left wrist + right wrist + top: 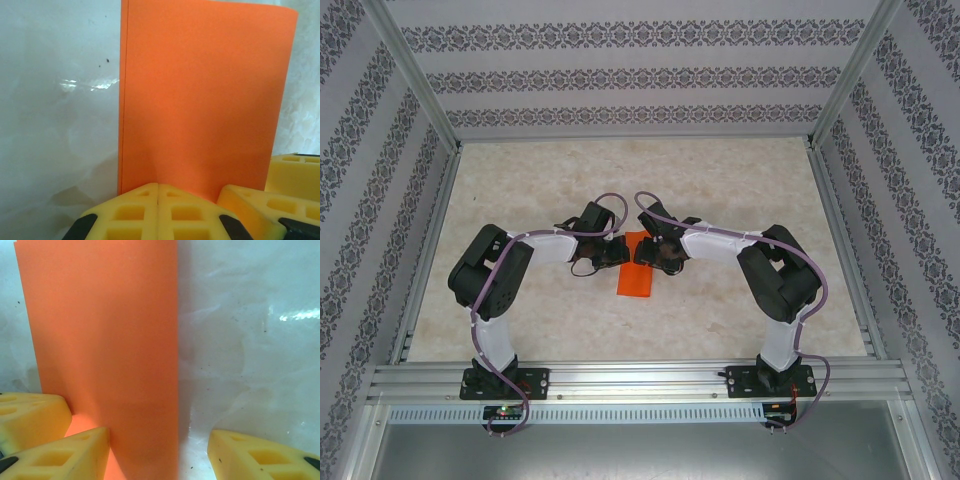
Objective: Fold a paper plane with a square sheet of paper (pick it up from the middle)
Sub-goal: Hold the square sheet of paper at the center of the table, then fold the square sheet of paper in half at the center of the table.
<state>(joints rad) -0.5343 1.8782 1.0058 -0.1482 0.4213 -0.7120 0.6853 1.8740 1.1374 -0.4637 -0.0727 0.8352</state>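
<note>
Lengthwise, the orange paper (637, 281) runs near to far.

Table check: one item lying on it.
I see a pale, marbled table (570, 180) with a glossy top; my wrist views pick up glare patches and a few dark specks on it. The orange paper (637, 282) lies flat on it around the middle. It forms a narrow upright rectangle, with two layers showing along one long edge and its shadow on the surface beside it.
</note>
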